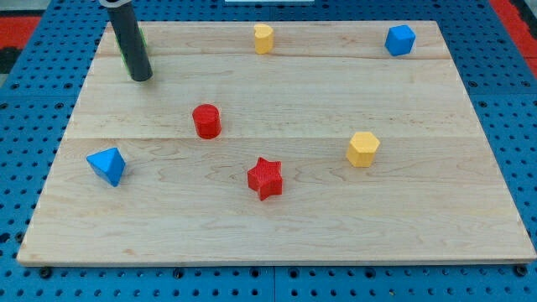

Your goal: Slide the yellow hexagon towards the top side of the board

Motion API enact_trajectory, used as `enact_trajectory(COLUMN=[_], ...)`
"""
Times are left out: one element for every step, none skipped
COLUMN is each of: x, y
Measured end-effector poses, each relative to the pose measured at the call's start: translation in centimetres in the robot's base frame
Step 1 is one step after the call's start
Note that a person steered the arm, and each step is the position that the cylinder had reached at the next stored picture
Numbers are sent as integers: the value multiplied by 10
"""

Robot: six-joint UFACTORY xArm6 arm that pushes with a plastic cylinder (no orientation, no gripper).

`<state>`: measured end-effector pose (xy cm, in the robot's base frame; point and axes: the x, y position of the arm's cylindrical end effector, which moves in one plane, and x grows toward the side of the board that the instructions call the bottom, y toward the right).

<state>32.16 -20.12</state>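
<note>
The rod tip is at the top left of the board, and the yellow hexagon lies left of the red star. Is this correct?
Not quite. In the camera view the yellow hexagon lies right of the red star, not left. The rest holds: my tip is at the top left of the board.

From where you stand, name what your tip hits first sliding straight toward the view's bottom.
Probably nothing: my tip would pass between the blue triangular block and red cylinder to the wooden board bottom edge.

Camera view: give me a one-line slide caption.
My tip rests at the wooden board's top left, far from the yellow hexagon block waiting at the view's right of centre.
</note>
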Motion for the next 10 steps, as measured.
enact_trajectory(x=[-3,-1,3,10,37,67,100,157,203,204], y=[-8,-1,75,151,230,308,365,369,362,362])
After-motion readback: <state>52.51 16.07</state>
